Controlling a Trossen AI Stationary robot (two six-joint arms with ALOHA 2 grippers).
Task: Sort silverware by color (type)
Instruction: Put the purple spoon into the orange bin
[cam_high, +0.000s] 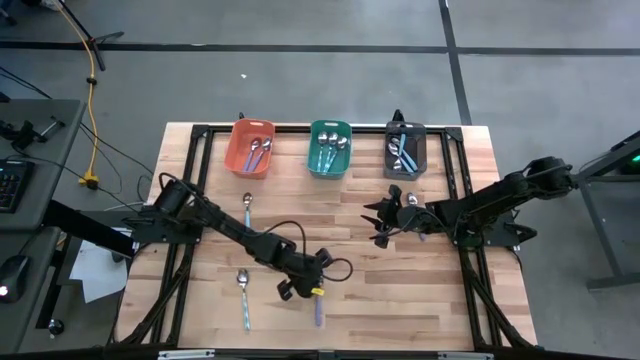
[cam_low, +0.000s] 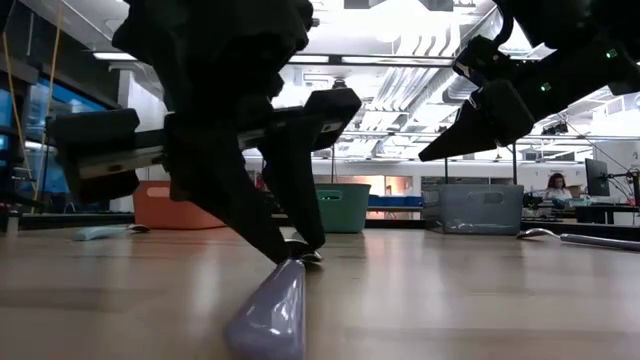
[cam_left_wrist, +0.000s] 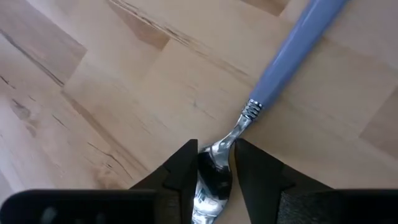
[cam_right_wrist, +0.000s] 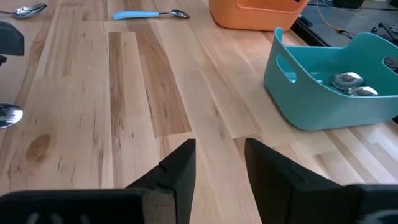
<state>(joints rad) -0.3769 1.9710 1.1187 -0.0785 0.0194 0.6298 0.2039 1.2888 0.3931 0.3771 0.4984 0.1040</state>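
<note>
From above I see my left end effector (cam_high: 300, 284) low at the front-middle of the tabletop (cam_high: 420, 290) over a purple-handled spoon (cam_high: 318, 308), my right end effector (cam_high: 384, 222) waiting below the dark grey bin (cam_high: 406, 150), and two loose spoons (cam_high: 244, 296) to the left. At table height the left fingers (cam_low: 300, 215) seem to meet the spoon's bowl, though the contact is hard to judge. My left wrist camera shows the fingers nearly closed, closing around the top of the metal bowl (cam_left_wrist: 210, 180); my right wrist camera shows fingers parted, holding nothing, facing the teal bin (cam_right_wrist: 323, 93).

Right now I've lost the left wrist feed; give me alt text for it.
The left gripper is closing around the top of the shiny bowl of a purple-handled spoon lying on the wooden table. The handle runs diagonally away from the fingers; nothing else is in view.
</note>
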